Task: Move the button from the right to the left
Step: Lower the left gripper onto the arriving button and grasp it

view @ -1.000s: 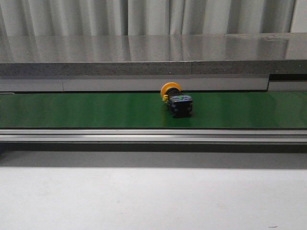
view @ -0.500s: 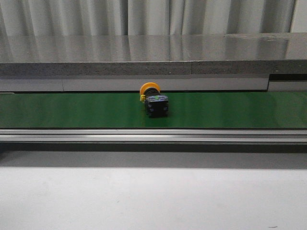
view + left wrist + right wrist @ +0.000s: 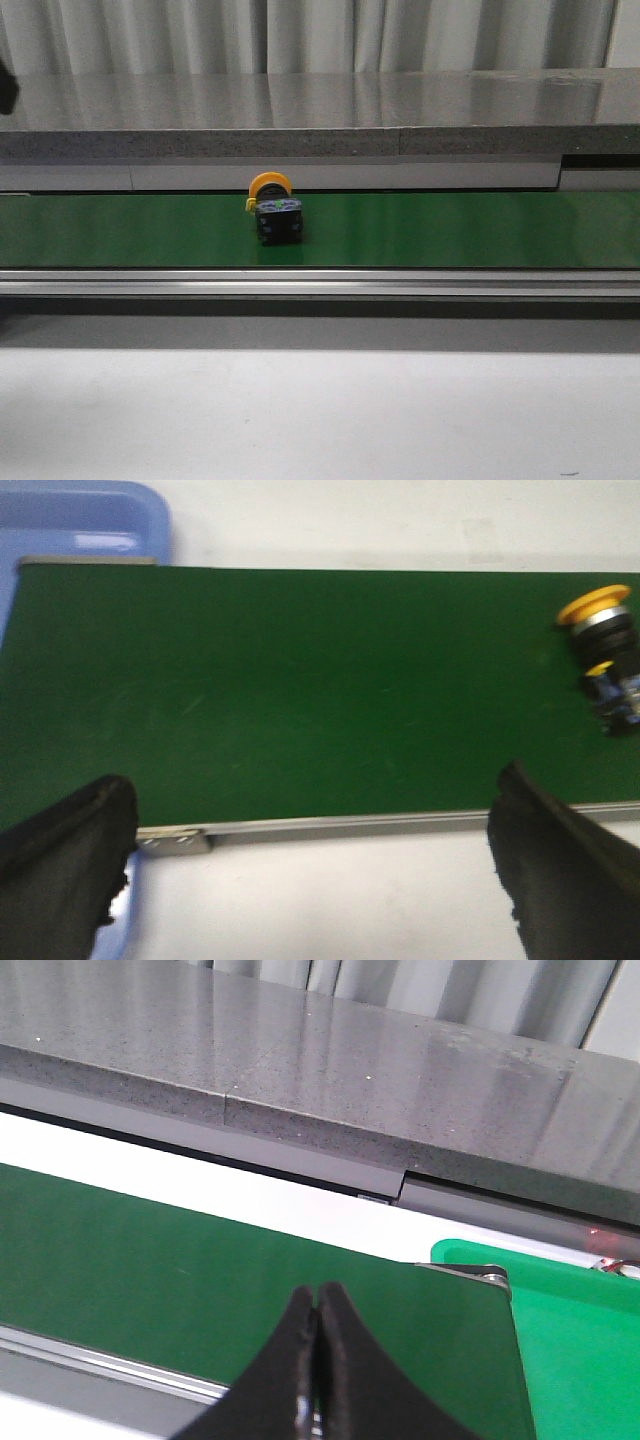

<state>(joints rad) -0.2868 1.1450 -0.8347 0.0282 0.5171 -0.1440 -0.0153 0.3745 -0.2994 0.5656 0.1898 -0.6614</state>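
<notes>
Front view: the button lies on its side on the green belt, left of the belt's middle, with its orange cap toward the belt's far edge and its black body toward the near edge. A grey rail runs along the near edge of the belt, and a stone ledge stands behind the far edge. Neither arm touches the button.

Left wrist view: the left gripper hangs over the near edge of the belt with its jaws wide apart and nothing between them. The button is well off to one side of the jaws, near the belt's far edge. A blue tray sits beyond the belt's left end.

Right wrist view: the right gripper hangs over the belt near its right end with its jaws pressed together and empty. A green tray lies just past that end. The button is not in this view.

Step in hand, as judged: the approach, before any grasp, with the open left gripper the likelier one to take the button. The next move calls for bringing the jaws over the black body, lowering them astride it and closing. The body offers flatter sides than the round cap. The blue tray looks like the place to set it down.
</notes>
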